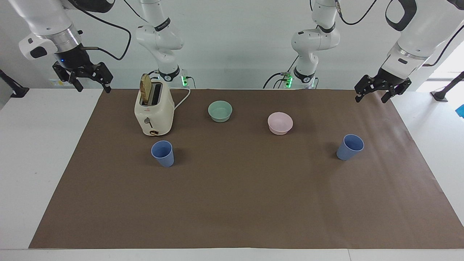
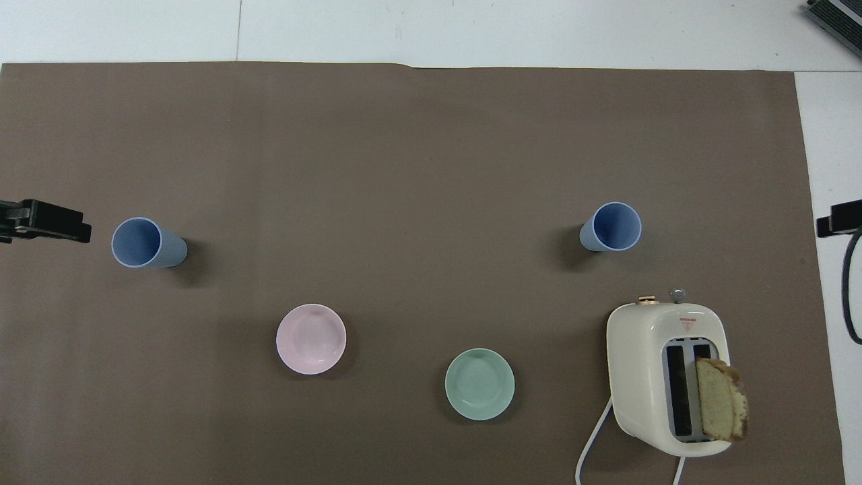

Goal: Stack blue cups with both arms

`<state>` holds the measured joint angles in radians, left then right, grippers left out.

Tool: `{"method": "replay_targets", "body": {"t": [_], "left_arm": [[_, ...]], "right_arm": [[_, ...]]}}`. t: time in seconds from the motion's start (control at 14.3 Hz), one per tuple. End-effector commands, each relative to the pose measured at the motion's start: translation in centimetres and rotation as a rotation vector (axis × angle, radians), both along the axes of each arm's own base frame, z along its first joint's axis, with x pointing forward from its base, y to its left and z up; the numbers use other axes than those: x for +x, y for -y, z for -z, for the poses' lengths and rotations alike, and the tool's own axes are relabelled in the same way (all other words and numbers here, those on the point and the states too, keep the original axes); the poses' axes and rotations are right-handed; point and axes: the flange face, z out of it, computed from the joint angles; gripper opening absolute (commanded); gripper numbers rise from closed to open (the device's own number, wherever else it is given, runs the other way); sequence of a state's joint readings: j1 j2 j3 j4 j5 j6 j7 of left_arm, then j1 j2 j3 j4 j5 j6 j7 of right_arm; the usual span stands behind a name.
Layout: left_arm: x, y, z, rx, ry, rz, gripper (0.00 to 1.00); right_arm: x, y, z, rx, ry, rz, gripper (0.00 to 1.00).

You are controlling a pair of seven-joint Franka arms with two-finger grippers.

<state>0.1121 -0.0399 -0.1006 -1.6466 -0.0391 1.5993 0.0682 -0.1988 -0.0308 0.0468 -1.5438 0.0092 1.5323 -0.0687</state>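
Both cups stand upright on the mat, one [image 1: 162, 153] just beside the toaster [image 1: 153, 110], the other [image 1: 349, 146] toward the left arm's end. Left gripper [image 1: 375, 95] and right gripper [image 1: 92, 87] hang spread, empty, over the mat's corners.

both grippers cut off by the overhead view's side edges, only black tips visible
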Motion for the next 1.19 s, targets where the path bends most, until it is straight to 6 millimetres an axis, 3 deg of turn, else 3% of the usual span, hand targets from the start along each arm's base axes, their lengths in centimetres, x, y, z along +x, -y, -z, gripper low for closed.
{"method": "replay_targets", "body": {"t": [0.0, 0.21, 0.42, 0.63, 0.91, 1.12], "left_arm": [[0.1, -1.9, 1.5, 0.013, 0.02, -0.018, 1.0], [1.0, -3.6, 2.8, 0.011, 0.026, -0.045, 1.0], [1.9, -6.4, 6.1, 0.013, 0.056, -0.098, 1.0], [3.2, -7.9, 9.0, 0.009, 0.055, -0.126, 1.0], [5.2, -9.1, 14.5, -0.001, 0.041, -0.146, 1.0], [4.8, -9.3, 18.6, -0.001, 0.039, -0.155, 1.0]], "right_arm": [[-0.4, 0.1, -0.2, -0.016, 0.0, 0.019, 1.0], [-0.4, 0.1, -0.2, -0.016, 0.0, 0.017, 1.0], [-0.4, 0.1, -0.2, -0.016, 0.0, 0.019, 1.0], [-0.4, 0.1, -0.2, -0.016, 0.0, 0.019, 1.0], [-0.4, 0.1, -0.2, -0.016, -0.002, 0.017, 1.0], [-0.4, 0.1, -0.2, -0.016, -0.002, 0.017, 1.0]]}}
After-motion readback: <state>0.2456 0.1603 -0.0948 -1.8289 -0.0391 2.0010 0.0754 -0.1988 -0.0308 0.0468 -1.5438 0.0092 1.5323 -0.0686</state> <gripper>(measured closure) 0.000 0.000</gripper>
